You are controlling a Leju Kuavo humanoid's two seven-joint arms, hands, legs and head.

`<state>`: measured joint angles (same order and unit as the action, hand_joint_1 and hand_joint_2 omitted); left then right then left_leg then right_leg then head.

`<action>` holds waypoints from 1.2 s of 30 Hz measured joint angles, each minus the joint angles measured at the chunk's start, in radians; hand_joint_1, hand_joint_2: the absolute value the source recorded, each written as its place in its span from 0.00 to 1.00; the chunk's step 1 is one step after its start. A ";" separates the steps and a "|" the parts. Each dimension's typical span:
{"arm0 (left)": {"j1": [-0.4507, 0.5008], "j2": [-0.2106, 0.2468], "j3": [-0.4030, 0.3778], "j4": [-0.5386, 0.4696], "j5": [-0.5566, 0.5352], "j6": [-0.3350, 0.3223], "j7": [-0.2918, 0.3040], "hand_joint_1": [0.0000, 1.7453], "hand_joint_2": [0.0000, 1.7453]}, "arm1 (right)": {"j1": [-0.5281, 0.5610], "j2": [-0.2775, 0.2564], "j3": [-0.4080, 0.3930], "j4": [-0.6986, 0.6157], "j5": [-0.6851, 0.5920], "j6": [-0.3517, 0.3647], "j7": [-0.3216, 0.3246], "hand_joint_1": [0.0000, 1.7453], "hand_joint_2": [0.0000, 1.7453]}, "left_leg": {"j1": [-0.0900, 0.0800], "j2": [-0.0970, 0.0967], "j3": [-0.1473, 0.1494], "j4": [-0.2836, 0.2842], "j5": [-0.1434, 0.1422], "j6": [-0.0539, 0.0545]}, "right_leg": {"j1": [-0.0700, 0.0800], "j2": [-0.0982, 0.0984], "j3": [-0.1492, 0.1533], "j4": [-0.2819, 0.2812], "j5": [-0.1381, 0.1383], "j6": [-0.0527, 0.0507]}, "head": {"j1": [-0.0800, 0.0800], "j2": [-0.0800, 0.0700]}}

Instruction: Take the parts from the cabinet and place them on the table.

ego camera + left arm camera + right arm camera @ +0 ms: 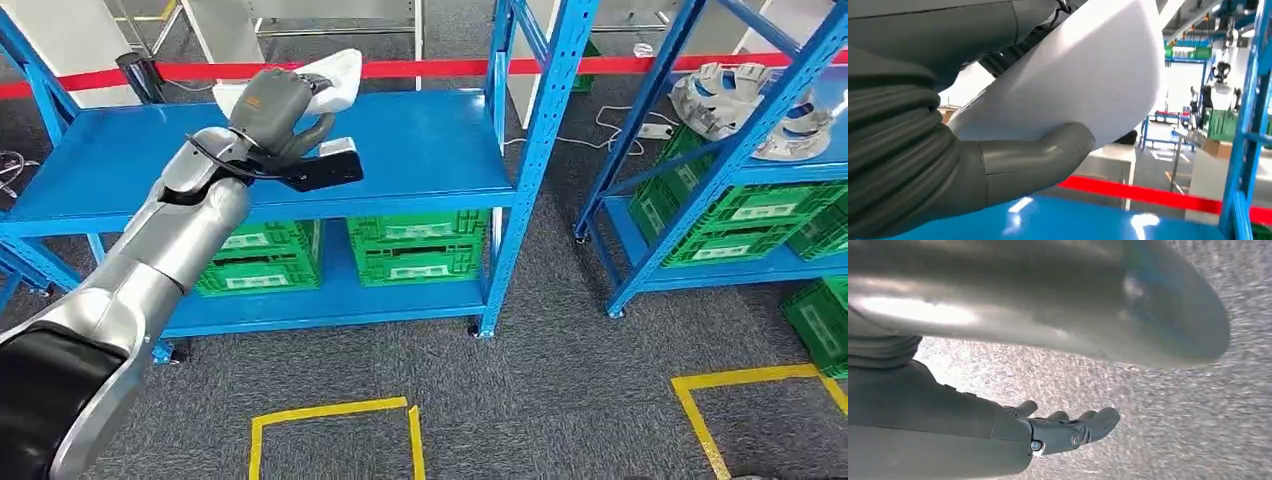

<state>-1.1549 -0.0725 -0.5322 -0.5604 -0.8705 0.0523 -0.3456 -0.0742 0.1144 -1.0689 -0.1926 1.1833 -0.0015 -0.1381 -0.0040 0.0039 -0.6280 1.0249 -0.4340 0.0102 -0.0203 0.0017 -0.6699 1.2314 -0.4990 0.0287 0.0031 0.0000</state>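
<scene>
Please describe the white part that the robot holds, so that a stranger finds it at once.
Look at the blue rack on the left, top shelf. Above its back edge, the left hand grips a smooth white curved part. It is the sole white piece there; the parts on the other rack are grey, ribbed rings.

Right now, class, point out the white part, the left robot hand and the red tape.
white part [1088, 75], left wrist view, its smooth underside
left robot hand [272, 105], head view, its back
red tape [450, 68], head view, mid-strip

White smooth curved part [335, 78] held in left hand [275, 110], raised just above blue cabinet shelf [420, 150].
</scene>
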 joint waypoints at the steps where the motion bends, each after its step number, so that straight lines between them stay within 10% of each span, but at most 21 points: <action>1: -0.001 0.001 0.000 0.000 0.000 0.000 0.000 1.00 1.00 | -0.001 0.000 0.000 0.000 0.000 0.000 0.000 0.00 0.00 | 0.000 0.000 -0.010 0.006 0.003 -0.003 | 0.000 0.000 0.051 -0.070 0.012 -0.003 | 0.000 0.000; 3: -0.002 0.004 0.000 -0.001 0.000 0.001 0.001 1.00 1.00 | -0.003 0.000 0.000 0.000 0.000 -0.001 -0.001 0.00 0.00 | -0.003 0.001 -0.027 0.018 0.013 -0.015 | 0.009 0.002 0.119 -0.178 -0.030 -0.015 | -0.002 0.000; 7: -0.004 0.018 0.000 0.000 0.000 -0.003 -0.002 1.00 1.00 | -0.001 0.002 -0.002 0.000 0.001 -0.022 -0.007 0.00 0.00 | -0.004 0.000 -0.033 0.012 0.037 -0.040 | 0.002 -0.001 0.100 -0.190 -0.003 -0.042 | 0.001 0.000; 12: -0.003 0.066 -0.002 0.019 0.016 0.003 -0.045 1.00 1.00 | 0.001 0.001 -0.002 0.000 0.024 -0.091 -0.024 0.00 0.00 | 0.005 -0.003 -0.114 0.297 -0.179 -0.065 | 0.002 -0.001 0.034 -0.192 0.053 -0.058 | -0.001 0.000; 14: 0.003 0.074 -0.002 0.030 0.019 0.008 -0.050 1.00 1.00 | 0.000 0.000 -0.002 0.000 0.030 -0.098 -0.020 0.00 0.00 | 0.006 -0.003 -0.080 0.296 -0.136 -0.064 | 0.003 -0.002 0.006 -0.192 0.075 -0.055 | -0.001 0.000; 16: 0.003 0.075 -0.002 0.036 0.022 0.017 -0.050 1.00 1.00 | -0.001 0.000 -0.002 0.000 0.030 -0.084 -0.009 0.00 0.00 | 0.005 -0.003 0.024 0.161 -0.075 -0.054 | 0.003 -0.004 -0.019 -0.192 0.097 -0.050 | -0.001 0.000; 18: 0.001 0.075 -0.002 0.036 0.023 0.024 -0.050 1.00 1.00 | -0.001 0.000 -0.002 0.000 0.030 -0.070 -0.009 0.00 0.00 | -0.004 -0.003 0.149 -0.017 -0.122 -0.041 | 0.007 -0.004 -0.031 -0.190 0.115 -0.040 | -0.001 0.000; 22: 0.001 0.076 -0.003 0.047 0.024 0.028 -0.049 1.00 1.00 | 0.000 0.002 -0.002 0.000 0.022 -0.055 -0.020 0.00 0.00 | -0.003 -0.002 0.119 -0.028 -0.084 -0.010 | 0.007 -0.004 -0.031 -0.218 0.160 -0.012 | -0.008 0.000; 26: -0.004 0.073 -0.003 0.053 0.029 0.026 -0.048 1.00 1.00 | 0.000 0.005 -0.002 0.000 0.021 -0.055 -0.028 0.00 0.00 | 0.001 0.003 0.069 -0.035 -0.028 0.008 | 0.002 -0.002 -0.097 -0.010 -0.045 -0.002 | 0.000 0.000; 28: -0.003 0.074 -0.003 0.059 0.034 0.022 -0.050 1.00 1.00 | 0.000 0.005 -0.002 0.000 0.021 -0.054 -0.030 0.00 0.00 | 0.001 0.003 0.034 -0.028 -0.006 0.006 | 0.002 -0.002 -0.109 0.103 -0.066 0.001 | 0.000 0.000; 31: -0.003 0.076 -0.003 0.065 0.046 0.021 -0.049 1.00 1.00 | -0.001 0.005 -0.002 0.000 0.021 -0.053 -0.032 0.00 0.00 | 0.004 0.003 -0.018 -0.008 0.020 -0.003 | 0.000 -0.003 0.011 -0.014 0.019 0.001 | 0.000 0.000; 33: -0.005 0.077 -0.003 0.062 0.053 0.022 -0.048 1.00 1.00 | -0.007 0.005 -0.002 0.000 0.021 -0.051 -0.032 0.00 0.00 | 0.000 0.001 -0.045 0.011 0.030 -0.015 | 0.003 -0.002 0.125 -0.173 -0.037 -0.003 | 0.001 0.000; 36: -0.006 0.083 -0.003 0.063 0.063 0.021 -0.048 1.00 1.00 | -0.007 0.006 -0.002 0.000 0.024 -0.047 -0.033 0.00 0.00 | 0.001 0.003 -0.046 0.008 0.048 -0.034 | 0.010 0.003 0.113 -0.181 -0.035 -0.033 | 0.001 0.000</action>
<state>-1.1610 0.0103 -0.5352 -0.4971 -0.8072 0.0736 -0.3933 -0.0808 0.1202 -1.0704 -0.1923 1.2078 -0.0484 -0.1709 -0.0032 0.0070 -0.6739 1.0324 -0.3860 -0.0241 -0.0098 0.0045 -0.5571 1.0502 -0.5342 -0.0047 0.0042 0.0000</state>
